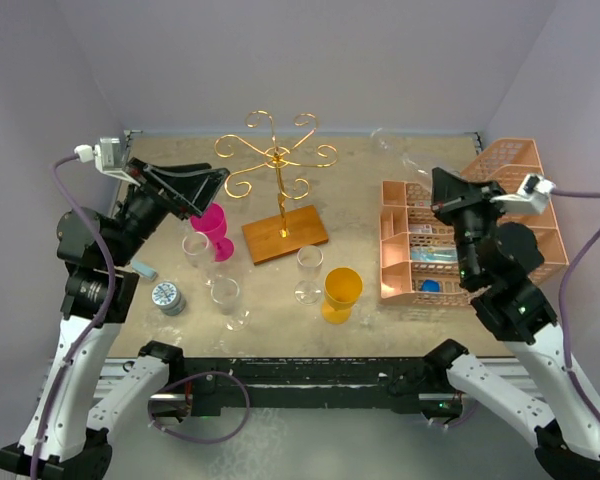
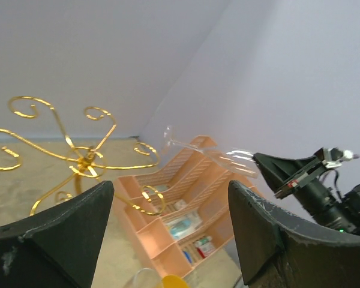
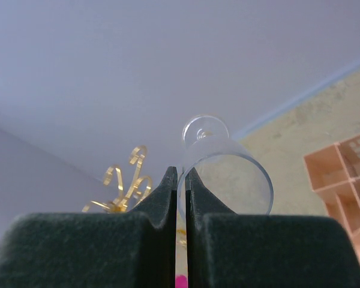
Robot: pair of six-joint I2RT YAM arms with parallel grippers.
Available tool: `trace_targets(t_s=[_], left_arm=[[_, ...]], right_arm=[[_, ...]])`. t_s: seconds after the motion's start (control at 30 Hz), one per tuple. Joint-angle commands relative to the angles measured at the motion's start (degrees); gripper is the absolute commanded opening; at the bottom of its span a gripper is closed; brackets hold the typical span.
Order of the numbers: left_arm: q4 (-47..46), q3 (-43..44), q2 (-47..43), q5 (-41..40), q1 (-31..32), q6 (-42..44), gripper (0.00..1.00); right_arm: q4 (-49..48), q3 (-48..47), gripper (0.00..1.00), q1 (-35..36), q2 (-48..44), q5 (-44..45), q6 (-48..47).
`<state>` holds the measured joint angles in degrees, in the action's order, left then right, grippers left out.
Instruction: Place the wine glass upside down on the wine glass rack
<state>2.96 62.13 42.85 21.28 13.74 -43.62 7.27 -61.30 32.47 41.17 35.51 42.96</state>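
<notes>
Black hands [image 2: 169,192] [image 3: 180,180], white arms [image 1: 75,360], seemingly purple cables [image 1: 588,194].

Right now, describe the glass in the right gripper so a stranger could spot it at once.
Find the pink organizer on the right of the table. Near its far left corner, the right gripper pinches the rim of a clear wine glass, tipped sideways in the air. The other clear glasses stand on the table.

Up in the air is the clear stemmed wine glass [image 3: 228,180], tipped on its side. Its rim is pinched in the right gripper [image 3: 180,175] and its round foot points toward the far wall. The thin gold wire rack with curled scroll arms [image 1: 277,160] stands upright on its flat brown wooden base mid-table, well apart from the glass and to its left in the overhead view.
</notes>
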Motion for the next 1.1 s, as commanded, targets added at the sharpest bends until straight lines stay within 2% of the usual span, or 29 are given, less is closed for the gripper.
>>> trace_targets(t_s=[0.0, 0.13, 0.3, 0.47, 0.57, 0.7, 0.83, 0.97, 1.07], left_arm=[[-15.66, -1.11, 2.61, 5.69, -0.30, -14.49, 0.74], [-21.39, -1.53, 5.36, 3.75, 0.26, -19.73, 0.73], [-30.98, -1.69, 9.16, 2.33, 3.47, -24.05, 0.74], [-34.92, -1.78, 12.50, -2.70, 11.02, -23.51, 0.74], [-35.73, -1.27, 15.80, -6.38, 17.86, -21.09, 0.74], [-34.42, 1.01, 19.48, -14.39, 25.07, -16.90, 0.74], [-36.65, 2.16, 21.55, -22.55, 27.30, -17.08, 0.74], [-42.44, 2.69, 24.20, -25.95, 29.20, -18.07, 0.74], [-43.37, 4.01, 26.48, -28.12, 30.30, -18.95, 0.74]], right_arm=[[-17.37, 1.70, 0.00, 0.14, -4.82, 1.65, 5.19], [-26.70, 3.80, 0.00, 0.14, -8.07, -3.72, 6.26], [-31.58, 4.44, 0.00, 0.14, -9.61, -9.22, 8.07], [-36.86, 6.27, 0.00, 0.14, -10.00, -15.51, 11.40], [-38.45, 6.81, 0.00, 0.14, -8.65, -18.51, 12.51], [-40.33, 8.27, 0.00, 0.14, -7.31, -21.65, 14.23], [-42.21, 9.00, 0.00, 0.14, -6.29, -24.84, 15.34], [-42.86, 10.97, 0.00, 0.14, -5.66, -27.32, 16.00], [-44.64, 12.16, 0.00, 0.14, -5.46, -29.40, 16.76]])
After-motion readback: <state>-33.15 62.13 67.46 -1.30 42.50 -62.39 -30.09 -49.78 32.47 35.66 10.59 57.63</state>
